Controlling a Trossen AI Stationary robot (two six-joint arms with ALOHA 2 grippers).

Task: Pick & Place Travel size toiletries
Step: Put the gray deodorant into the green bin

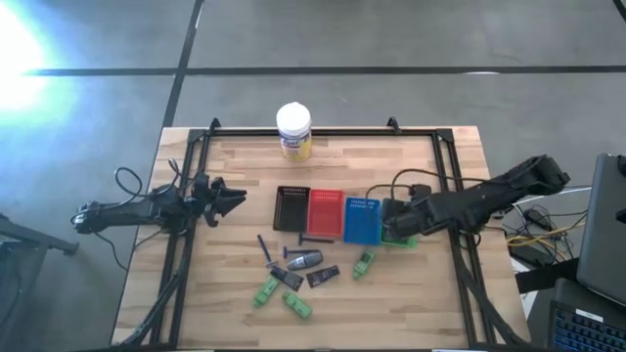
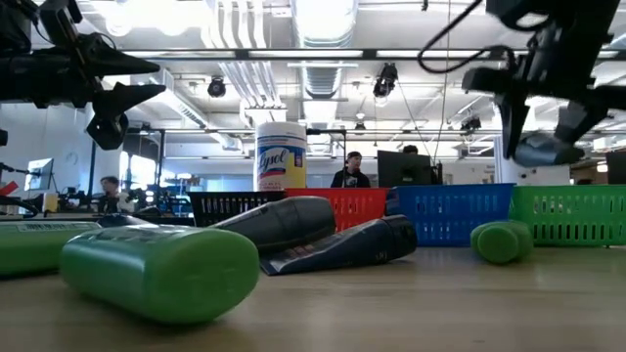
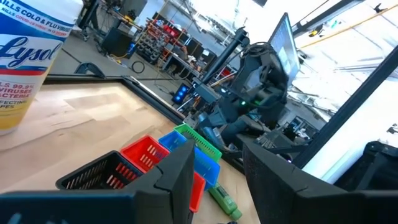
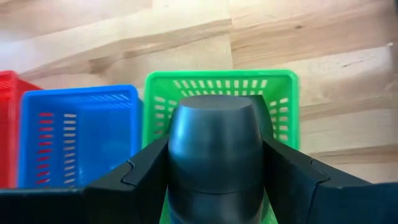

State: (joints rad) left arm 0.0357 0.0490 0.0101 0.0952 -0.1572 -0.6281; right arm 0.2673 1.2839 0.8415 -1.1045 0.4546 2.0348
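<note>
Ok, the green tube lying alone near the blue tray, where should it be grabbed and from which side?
Grip the green tube across the middle of its body, coming straight down from above. It lies flat on the table, slanted, with bare wood along both long sides, so turn the jaws to close across its narrow width.

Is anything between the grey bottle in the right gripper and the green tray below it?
Yes. The right gripper holds the grey bottle directly above the green tray, with a dark item already lying in the tray beneath it.
</note>
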